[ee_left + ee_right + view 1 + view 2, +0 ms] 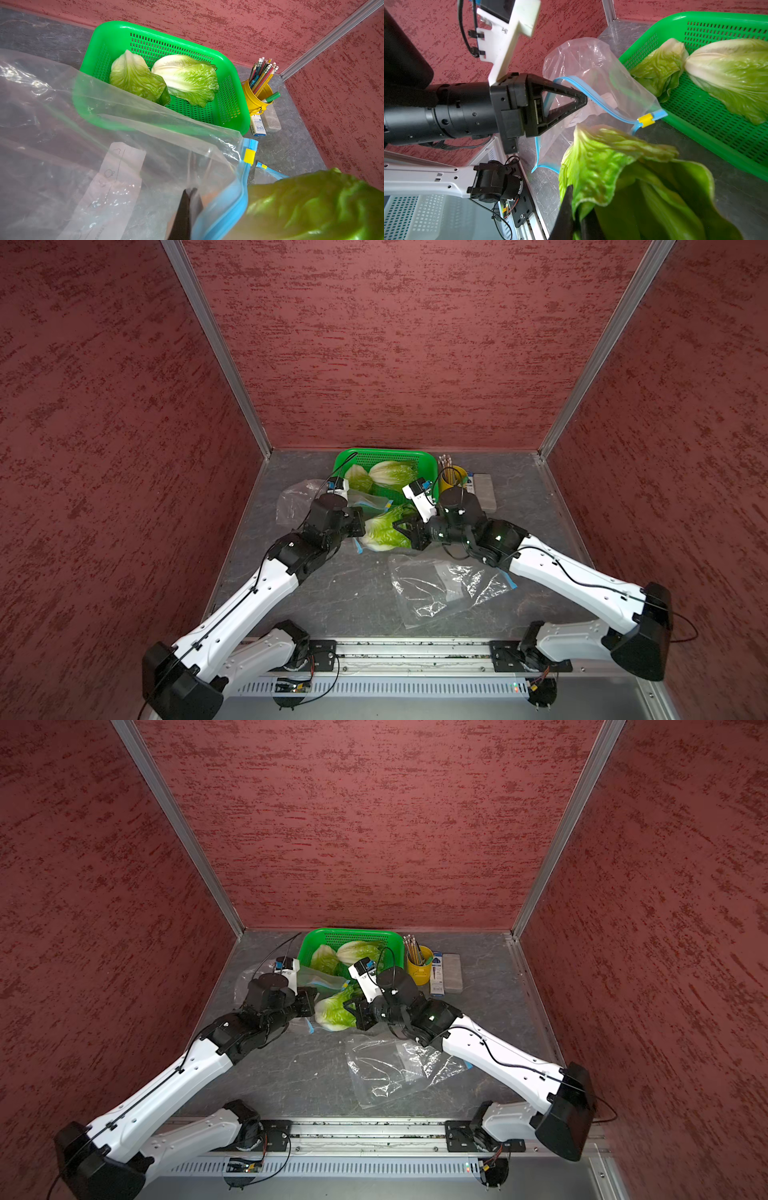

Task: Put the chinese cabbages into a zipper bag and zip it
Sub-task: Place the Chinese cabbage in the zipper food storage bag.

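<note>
Left fingers pinching zipper bag, right fingers clamping cabbage

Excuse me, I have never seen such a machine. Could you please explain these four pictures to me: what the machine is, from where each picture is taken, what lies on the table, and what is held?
It is a robot with two white arms, each ending in a pincer. Two pictures look down from above on the whole grey table; they are nearly the same. The other two come from small cameras on the arms' wrists. The left pincer is shut on the blue rim of a clear zipper bag. The right pincer is shut on the leaves of one cabbage, close to the bag's opening. In a green basket lie two more cabbages. A yellow cup of pencils and a second clear bag are also on the table.
</note>
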Controlling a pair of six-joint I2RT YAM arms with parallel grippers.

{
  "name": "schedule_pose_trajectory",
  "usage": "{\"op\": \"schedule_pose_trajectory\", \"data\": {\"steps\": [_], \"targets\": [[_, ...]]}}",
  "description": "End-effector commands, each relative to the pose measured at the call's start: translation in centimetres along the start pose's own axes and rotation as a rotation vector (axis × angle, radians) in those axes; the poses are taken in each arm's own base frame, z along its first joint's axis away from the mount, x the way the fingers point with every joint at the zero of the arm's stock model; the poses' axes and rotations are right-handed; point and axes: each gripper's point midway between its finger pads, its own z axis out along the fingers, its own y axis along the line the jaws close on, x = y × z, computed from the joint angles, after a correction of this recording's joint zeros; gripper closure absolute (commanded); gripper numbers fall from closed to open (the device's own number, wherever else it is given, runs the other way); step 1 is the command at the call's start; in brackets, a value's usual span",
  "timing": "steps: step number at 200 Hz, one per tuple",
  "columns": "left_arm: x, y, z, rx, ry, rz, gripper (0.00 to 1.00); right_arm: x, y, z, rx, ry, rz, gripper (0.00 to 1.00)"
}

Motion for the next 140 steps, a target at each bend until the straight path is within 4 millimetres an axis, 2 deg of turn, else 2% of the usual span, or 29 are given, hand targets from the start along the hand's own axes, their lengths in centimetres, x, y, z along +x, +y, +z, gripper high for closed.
{"op": "schedule_pose_trajectory", "data": {"steps": [1, 15, 31, 73, 85, 101, 140], "targets": [[-1.1, -1.4, -0.4, 0.059, -0.032, 0.015, 1.0, -2.7, 3.6, -1.4, -0.153, -0.105, -0.062, 1.0], [-1.1, -1.4, -0.3, 0.058, -0.033, 0.009, 1.0, -3.6, 4.5, -2.1, -0.183, -0.142, -0.067, 1.0], [-1.1, -1.5, -0.4, 0.065, -0.036, 0.005, 1.0, -3.8, 4.0, -2.0, -0.164, -0.16, -0.057, 1.0], [-1.3, -1.7, -0.8, 0.082, -0.041, 0.0, 1.0, -0.1, 0.4, 0.8, -0.04, -0.047, -0.036, 1.0], [-1.4, -2.1, -0.9, 0.097, -0.04, -0.012, 1.0, 0.3, -0.6, 1.2, 0.01, -0.031, -0.037, 1.0], [-1.5, -2.5, -1.1, 0.124, -0.038, -0.034, 1.0, -0.4, -0.6, 1.1, 0.02, -0.051, -0.036, 1.0], [-1.1, -2.7, -1.3, 0.139, -0.021, -0.14, 1.0, -4.1, 0.9, 0.0, -0.029, -0.193, 0.035, 1.0]]}}
